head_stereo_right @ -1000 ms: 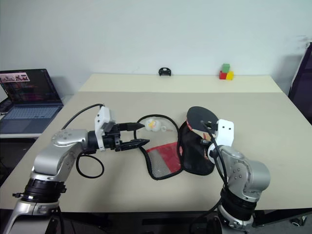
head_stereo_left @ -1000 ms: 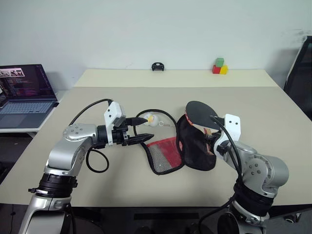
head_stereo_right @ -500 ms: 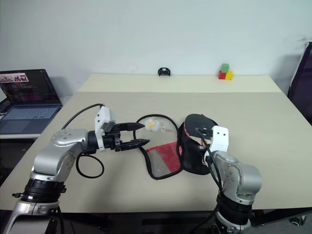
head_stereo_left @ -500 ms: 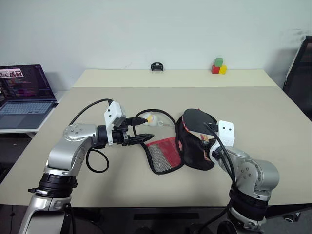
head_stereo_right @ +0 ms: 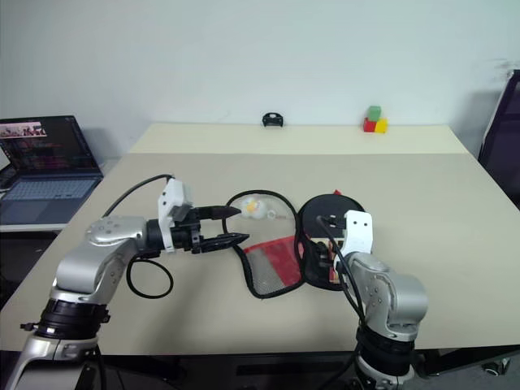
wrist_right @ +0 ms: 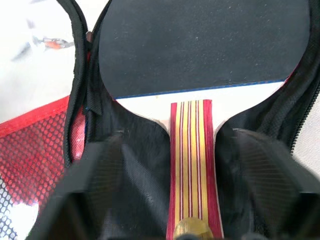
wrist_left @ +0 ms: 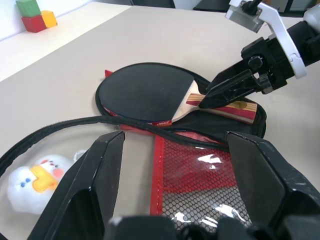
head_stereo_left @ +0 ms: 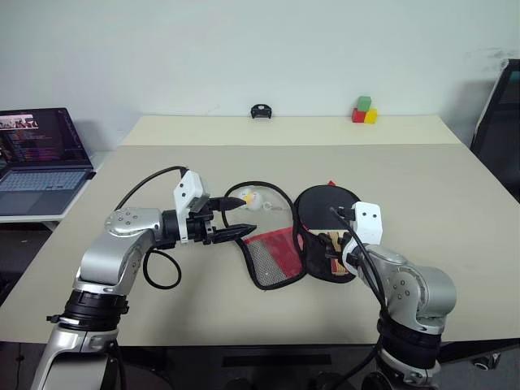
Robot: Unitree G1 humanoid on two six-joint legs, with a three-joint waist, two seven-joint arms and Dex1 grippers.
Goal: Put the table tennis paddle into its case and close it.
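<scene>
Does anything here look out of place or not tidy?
Only the case: it lies unzipped, its red mesh flap spread flat on the table beside the half holding the table tennis paddle. Nothing looks spilled or damaged.

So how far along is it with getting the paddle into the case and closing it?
Done: the table tennis paddle lies flat inside the open case. In hand: the right gripper is open, its fingers either side of the handle. The left gripper hovers open nearby. Left: folding the flap over and zipping it shut.
</scene>
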